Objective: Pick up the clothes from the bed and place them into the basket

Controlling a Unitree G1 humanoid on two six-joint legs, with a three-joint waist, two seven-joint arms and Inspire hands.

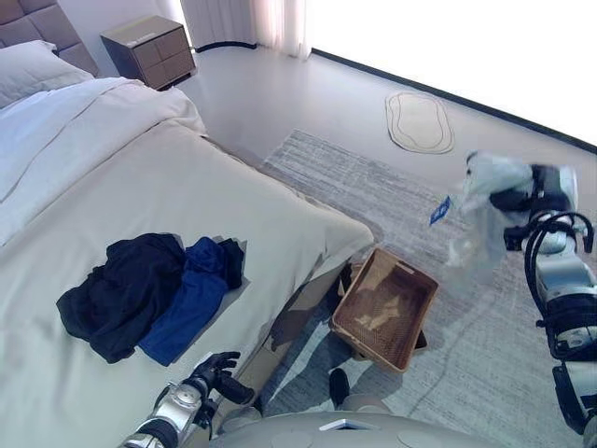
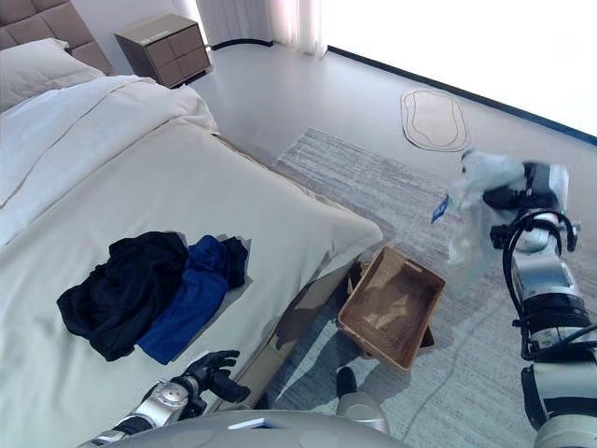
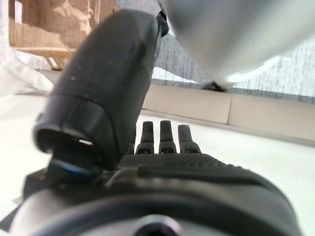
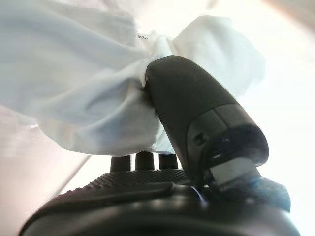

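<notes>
Indoors, cream bed (image 1: 187, 201), grey rug (image 1: 373, 191), wicker basket (image 1: 384, 307)

A home bedroom; bed (image 1: 140, 187), pillow (image 1: 33, 70), nightstand (image 1: 149, 49).

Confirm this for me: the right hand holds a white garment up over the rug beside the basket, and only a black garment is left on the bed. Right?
Not quite. The right hand does hold the white garment up over the rug beside the basket, but the left eye view shows two garments on the bed: a black garment and a blue garment.
</notes>
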